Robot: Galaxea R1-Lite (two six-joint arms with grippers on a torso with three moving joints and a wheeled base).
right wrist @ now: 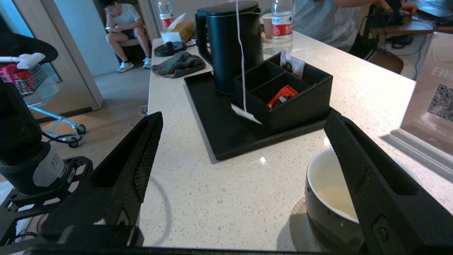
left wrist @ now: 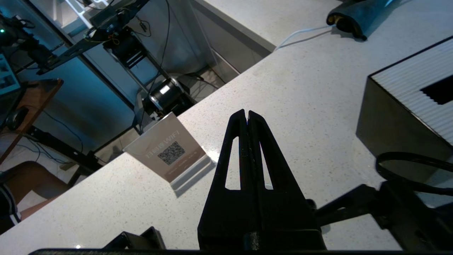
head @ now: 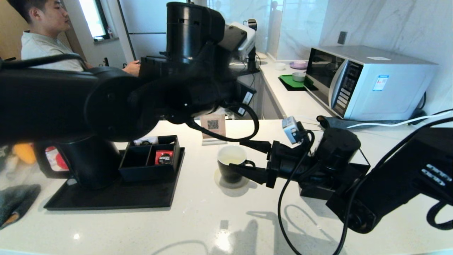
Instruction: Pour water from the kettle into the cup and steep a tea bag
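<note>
Mostly the raised left arm (head: 70,102) hides the kettle (head: 92,161), cut off above its base on the black tray (head: 106,198).
Beside it, the organiser box (head: 150,159) holds a red sachet (head: 164,157); the cup (head: 231,168) holds pale liquid. Right gripper (head: 247,159) stands spread wide beside the cup; left gripper (left wrist: 246,117) clenched on the tea bag's string.

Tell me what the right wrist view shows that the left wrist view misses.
Right wrist only: the matte black kettle, black compartment organiser box, a pale string with paper tag dangling, the small black mug with white inside, and the open right pincer.

Left wrist only: the shut left pincer and the black tissue box.

Both: the white speckled counter and the QR-code sign.
</note>
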